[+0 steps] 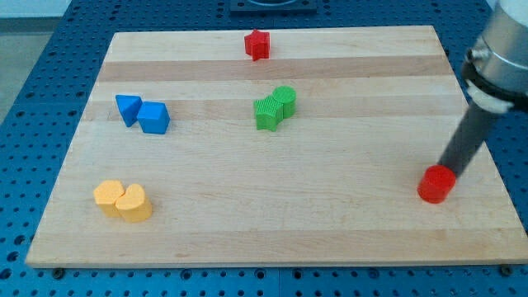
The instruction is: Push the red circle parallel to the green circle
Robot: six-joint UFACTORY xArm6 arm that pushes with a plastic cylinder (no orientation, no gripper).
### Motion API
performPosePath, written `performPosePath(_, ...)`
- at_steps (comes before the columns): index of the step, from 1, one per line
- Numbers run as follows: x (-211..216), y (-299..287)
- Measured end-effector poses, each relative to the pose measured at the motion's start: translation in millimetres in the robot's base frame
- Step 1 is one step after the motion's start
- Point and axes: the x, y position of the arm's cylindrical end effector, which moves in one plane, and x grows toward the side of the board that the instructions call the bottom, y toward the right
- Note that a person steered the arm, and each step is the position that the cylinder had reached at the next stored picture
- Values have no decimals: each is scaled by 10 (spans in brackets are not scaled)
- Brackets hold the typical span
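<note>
Down at the view's lower right, my tip (446, 171) rests against the upper right edge of the red circle (436, 184), the dark rod slanting up and to the right toward the arm's grey body at the frame's edge. It has no jaws to open or close and has hold of nothing; it only touches the red circle's side, and its very end is partly hidden behind that block.

Well away to the tip's left and higher in the view stands the green circle (285, 99), touching a second green block (267, 113) of ribbed, star-like shape just below and left of it. Farther up from there, near the board's top edge, sits a red star (257, 44) on its own. Far across to the left of the tip are a blue triangle (127, 108) and a blue cube-like block (154, 118), touching each other. Toward the bottom left, roughly level with the tip or a little lower, two yellow blocks (122, 200) lie pressed together, their shapes hard to make out.

No containers are on show. All blocks lie on a pale wooden board (330, 206), which rests on a blue perforated table (49, 66).
</note>
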Motion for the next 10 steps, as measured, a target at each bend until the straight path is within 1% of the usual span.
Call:
performPosePath(2,541,0)
performPosePath(3,696,-99)
performPosePath(4,678,-172)
performPosePath(6,391,-505)
performPosePath(8,14,-806)
performPosePath(10,-285,-887)
